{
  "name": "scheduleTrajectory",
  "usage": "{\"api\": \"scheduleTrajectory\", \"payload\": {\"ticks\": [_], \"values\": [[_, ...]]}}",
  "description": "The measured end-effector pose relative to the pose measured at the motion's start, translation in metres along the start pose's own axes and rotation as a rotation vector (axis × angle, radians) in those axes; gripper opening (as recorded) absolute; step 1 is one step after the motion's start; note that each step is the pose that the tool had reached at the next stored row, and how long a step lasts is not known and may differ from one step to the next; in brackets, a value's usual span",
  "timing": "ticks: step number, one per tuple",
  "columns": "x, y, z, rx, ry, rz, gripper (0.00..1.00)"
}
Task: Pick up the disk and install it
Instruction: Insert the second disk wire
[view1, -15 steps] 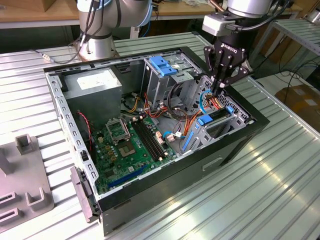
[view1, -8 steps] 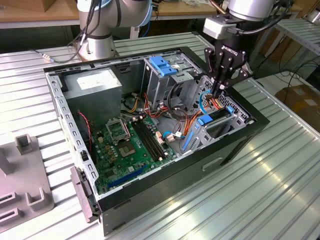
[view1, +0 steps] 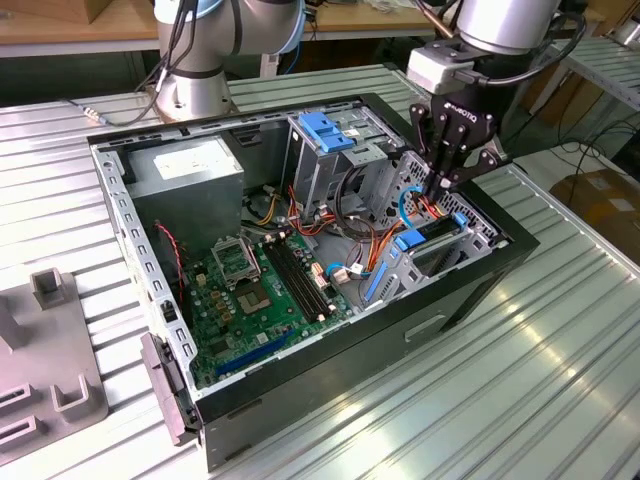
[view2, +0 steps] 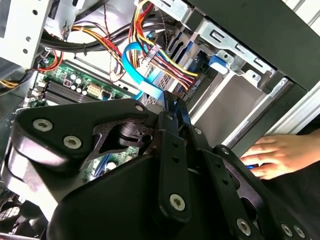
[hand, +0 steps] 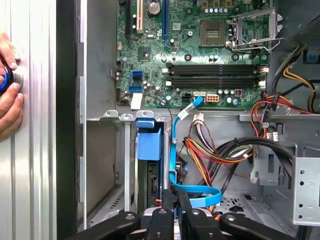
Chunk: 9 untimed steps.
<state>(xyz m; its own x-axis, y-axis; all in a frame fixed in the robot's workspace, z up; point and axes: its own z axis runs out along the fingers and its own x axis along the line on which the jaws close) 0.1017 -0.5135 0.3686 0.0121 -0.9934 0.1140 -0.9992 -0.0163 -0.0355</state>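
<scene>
- Disk (view1: 437, 236): seated on edge in the drive bay at the corner of the computer case (view1: 480, 300) on the exterior view's right. Mostly hidden by the bay walls; I see a dark top edge and blue plastic rail pieces. In the first wrist view a blue plastic tab (hand: 149, 142) sits on top of it and its body (hand: 151, 182) runs down as a narrow dark strip.
- My gripper (view1: 441, 187): black, jointed metal links with bolt heads. The fingers look drawn close together, tips just above the disk's far end. They most likely pinch something, but what I cannot tell; the tips are cut off in the first wrist view (hand: 176, 200) and blocked by my own linkage in the second wrist view (view2: 175, 107).
- Blue flat cable (hand: 192, 192): glossy ribbon, looping just beside my fingertips.
- Wire bundle (hand: 215, 150): red, orange, yellow and black leads, tangled beside the bay.
- Motherboard (hand: 195, 55): green, flat, with black memory slots and an open metal socket frame.
- Person's hand (view2: 275, 155): on the ribbed metal table (view1: 560, 350) outside the case, partly cut off, fingers on a small blue object.
</scene>
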Motion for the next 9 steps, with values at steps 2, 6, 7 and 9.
{"api": "scheduleTrajectory", "payload": {"ticks": [2, 6, 7, 9], "values": [[0.0010, 0.0020, 0.0006, 0.0138, -0.0024, 0.001, 0.16], [0.0043, 0.0084, 0.0020, 0.0369, -0.0127, 0.003, 0.16], [0.0051, 0.0093, 0.0023, 0.0419, -0.0143, 0.003, 0.16], [0.0069, 0.0116, 0.0029, 0.0545, -0.0175, 0.004, 0.16]]}}
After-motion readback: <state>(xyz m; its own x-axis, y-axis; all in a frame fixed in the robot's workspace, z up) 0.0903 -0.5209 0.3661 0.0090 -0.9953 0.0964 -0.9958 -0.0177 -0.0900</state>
